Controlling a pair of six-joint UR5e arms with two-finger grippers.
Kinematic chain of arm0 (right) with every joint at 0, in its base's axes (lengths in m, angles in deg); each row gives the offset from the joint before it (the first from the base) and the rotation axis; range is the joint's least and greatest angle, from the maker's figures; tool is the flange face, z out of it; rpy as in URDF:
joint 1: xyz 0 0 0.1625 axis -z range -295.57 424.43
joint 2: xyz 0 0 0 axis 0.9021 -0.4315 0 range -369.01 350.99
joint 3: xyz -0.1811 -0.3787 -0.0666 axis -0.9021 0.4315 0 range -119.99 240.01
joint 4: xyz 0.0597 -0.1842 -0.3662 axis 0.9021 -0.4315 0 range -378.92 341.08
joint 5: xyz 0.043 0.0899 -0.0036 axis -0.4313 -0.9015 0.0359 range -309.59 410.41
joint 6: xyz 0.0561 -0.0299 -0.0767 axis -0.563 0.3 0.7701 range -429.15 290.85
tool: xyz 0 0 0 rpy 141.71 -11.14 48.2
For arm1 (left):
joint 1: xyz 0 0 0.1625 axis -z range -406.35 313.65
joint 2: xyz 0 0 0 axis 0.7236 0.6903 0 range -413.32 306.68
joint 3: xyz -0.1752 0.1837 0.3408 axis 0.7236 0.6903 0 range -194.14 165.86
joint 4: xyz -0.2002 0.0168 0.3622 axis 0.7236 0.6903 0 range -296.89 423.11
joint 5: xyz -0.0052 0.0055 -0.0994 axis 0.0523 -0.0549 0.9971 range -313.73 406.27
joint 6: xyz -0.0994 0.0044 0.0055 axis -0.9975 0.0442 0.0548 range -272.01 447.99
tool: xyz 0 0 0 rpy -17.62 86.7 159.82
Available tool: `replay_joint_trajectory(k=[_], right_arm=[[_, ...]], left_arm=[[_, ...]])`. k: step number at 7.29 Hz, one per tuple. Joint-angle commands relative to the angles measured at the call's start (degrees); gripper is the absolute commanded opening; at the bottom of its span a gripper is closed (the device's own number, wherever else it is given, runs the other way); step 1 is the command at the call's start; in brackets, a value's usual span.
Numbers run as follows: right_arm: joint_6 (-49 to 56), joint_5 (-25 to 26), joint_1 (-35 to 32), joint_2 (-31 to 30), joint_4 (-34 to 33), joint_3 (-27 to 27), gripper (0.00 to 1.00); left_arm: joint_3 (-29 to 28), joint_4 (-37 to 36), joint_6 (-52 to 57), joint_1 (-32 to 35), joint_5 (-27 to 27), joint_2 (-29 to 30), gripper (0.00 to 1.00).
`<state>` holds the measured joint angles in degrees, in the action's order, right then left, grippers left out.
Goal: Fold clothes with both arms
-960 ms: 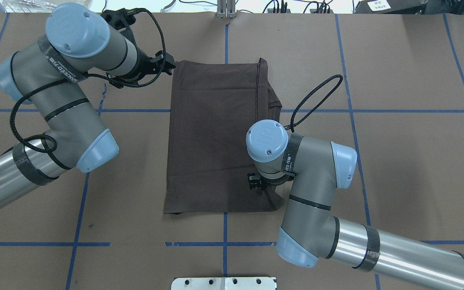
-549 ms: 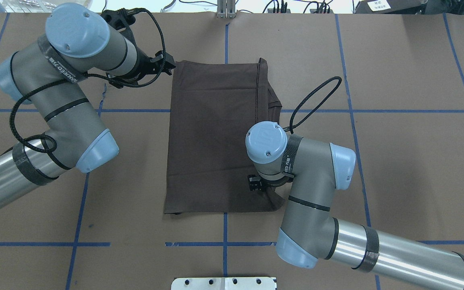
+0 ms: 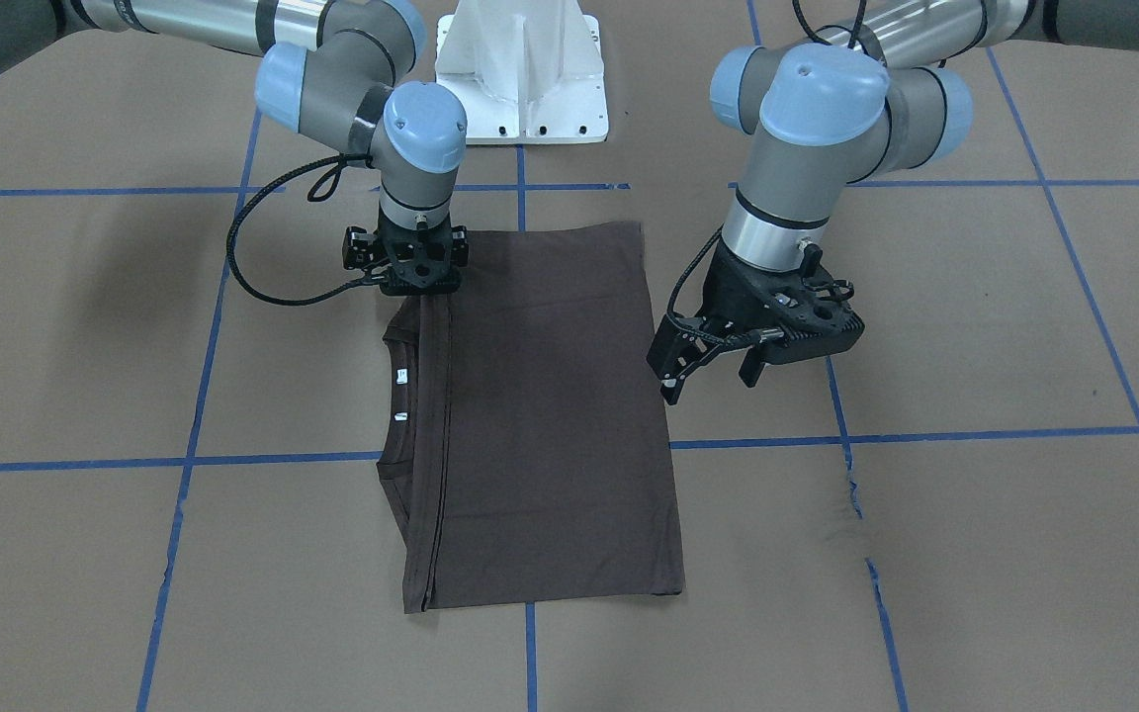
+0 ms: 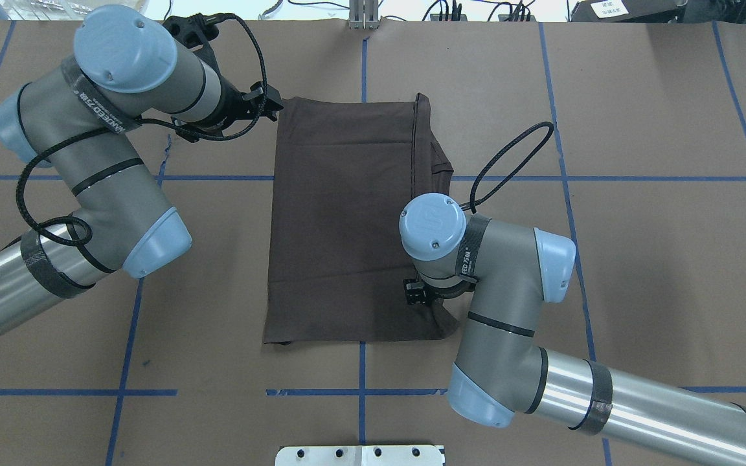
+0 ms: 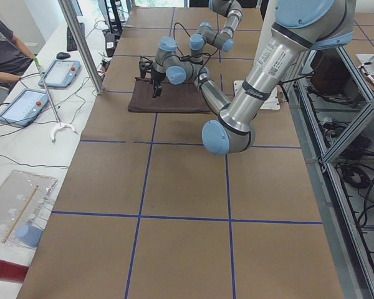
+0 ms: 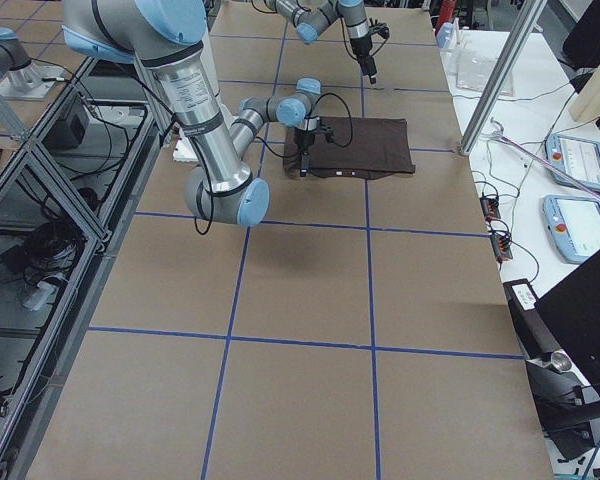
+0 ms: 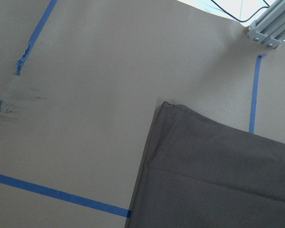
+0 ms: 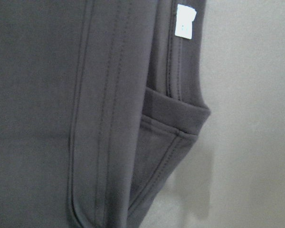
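Note:
The dark brown T-shirt lies flat on the table, folded into a long rectangle. Its ribbed collar and small white neck tags show along one long side. My left gripper is open and empty. It hovers just off the shirt's other long edge, near the far left corner in the overhead view. My right gripper points straight down onto the shirt's near right corner. Its fingers are hidden under the wrist, so I cannot tell whether it holds cloth. The right wrist view shows the collar and a tag close up.
The table is brown paper crossed by blue tape lines. The white pedestal base stands at the robot's edge. A metal post, tablets and a seated operator are beyond the table's far edge.
My right arm has shifted slightly to the right over the shirt's near right corner. The left arm and the shirt have not visibly moved.

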<state>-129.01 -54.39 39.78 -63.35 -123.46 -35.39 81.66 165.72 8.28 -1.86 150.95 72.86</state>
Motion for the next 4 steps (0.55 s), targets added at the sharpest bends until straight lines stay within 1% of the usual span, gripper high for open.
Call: replay_joint_trajectory(k=[1, 2, 3, 4], right_arm=[[0.00, -0.14, -1.09, -1.37, -0.66, -0.83, 1.00], [0.00, -0.14, -1.62, -3.13, -0.84, -2.14, 1.00], [0.09, -0.14, -2.14, -6.28, -0.84, -4.59, 1.00], [0.35, -0.23, -3.54, -7.53, -3.01, -7.66, 1.00]], left_arm=[[0.00, 0.04, -0.01, -0.01, 0.00, 0.12, 1.00], [0.00, -0.05, -0.10, -0.01, 0.00, 0.21, 1.00], [0.00, -0.05, -0.10, -0.01, 0.00, 0.21, 1.00], [0.09, -0.05, -0.19, -0.01, 0.00, 0.29, 1.00]])
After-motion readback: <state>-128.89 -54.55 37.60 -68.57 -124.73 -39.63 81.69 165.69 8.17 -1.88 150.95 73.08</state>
